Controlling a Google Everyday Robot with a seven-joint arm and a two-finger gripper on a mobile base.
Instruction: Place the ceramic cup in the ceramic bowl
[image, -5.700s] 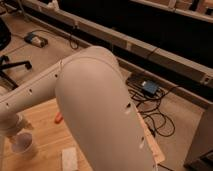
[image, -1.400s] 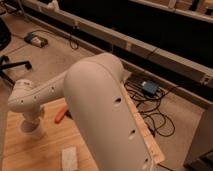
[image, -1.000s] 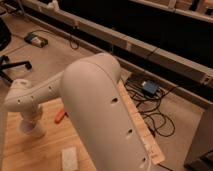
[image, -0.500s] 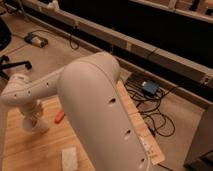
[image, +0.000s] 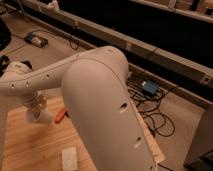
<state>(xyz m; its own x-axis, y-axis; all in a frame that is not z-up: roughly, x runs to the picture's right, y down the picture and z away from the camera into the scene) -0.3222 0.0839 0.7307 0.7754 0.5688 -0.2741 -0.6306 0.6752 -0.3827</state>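
Observation:
My white arm (image: 100, 100) fills the middle of the camera view. Its forearm reaches left and bends down over the wooden table (image: 30, 150). The gripper (image: 38, 114) is at the arm's lower end, well above the table's left part. A pale rounded form sits there, and I cannot tell whether it is the white ceramic cup or part of the gripper. The green ceramic bowl is out of view or hidden behind the arm.
A small orange-red object (image: 60, 115) lies on the table just right of the gripper. A pale rectangular block (image: 69, 159) lies near the front. Cables and a blue box (image: 148, 88) are on the floor to the right, past the table's edge.
The forearm has moved further up in the view. The gripper end has stayed over the left part of the table, shifting only slightly.

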